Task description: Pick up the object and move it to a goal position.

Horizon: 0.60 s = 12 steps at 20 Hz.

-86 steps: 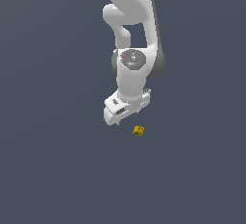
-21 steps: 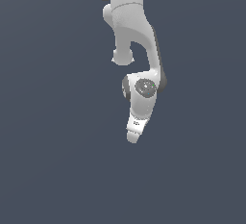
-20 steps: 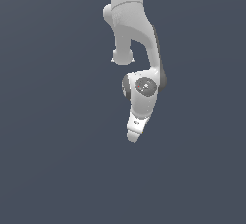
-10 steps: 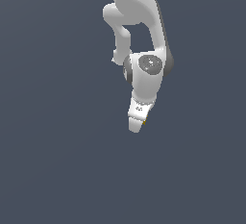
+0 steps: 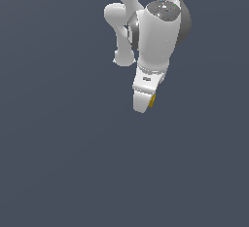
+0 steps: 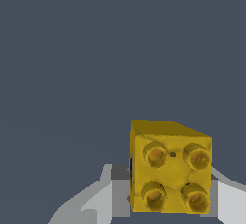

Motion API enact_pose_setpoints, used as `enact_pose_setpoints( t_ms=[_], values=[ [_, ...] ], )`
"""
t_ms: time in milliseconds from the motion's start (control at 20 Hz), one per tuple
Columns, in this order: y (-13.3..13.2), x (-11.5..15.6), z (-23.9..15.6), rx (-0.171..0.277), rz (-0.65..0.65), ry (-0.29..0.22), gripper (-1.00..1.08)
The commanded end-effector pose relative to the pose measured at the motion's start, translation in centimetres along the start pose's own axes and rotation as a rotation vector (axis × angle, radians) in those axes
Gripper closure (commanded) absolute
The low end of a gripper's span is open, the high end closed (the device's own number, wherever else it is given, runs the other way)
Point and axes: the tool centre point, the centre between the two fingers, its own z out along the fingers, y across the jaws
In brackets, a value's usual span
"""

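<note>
Holding the block (image 6: 170, 168) clamped in my gripper (image 5: 145, 102), I judge the pickup done; reaching the goal, which I cannot see, remains.

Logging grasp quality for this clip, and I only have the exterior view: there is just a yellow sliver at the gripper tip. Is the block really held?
Observer: Yes. In the wrist view the yellow block sits between the two grey fingers of the gripper.
Operator: Is any face detail visible?
Observer: The face toward the wrist camera carries four round studs, two above two.
Operator: Is anything under it?
Observer: Only plain grey background shows beyond the block; no surface contact is visible.
</note>
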Motion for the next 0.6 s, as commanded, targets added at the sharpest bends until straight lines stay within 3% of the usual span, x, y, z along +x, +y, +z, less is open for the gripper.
enact_pose_setpoints(
  t_ms=[0, 550],
  values=[
    [-0.5, 0.0, -3.2, 0.001, -0.001, 0.001, 1.08],
    [-2.1, -0.2, -15.7, 0.001, -0.001, 0.002, 1.08]
  ],
)
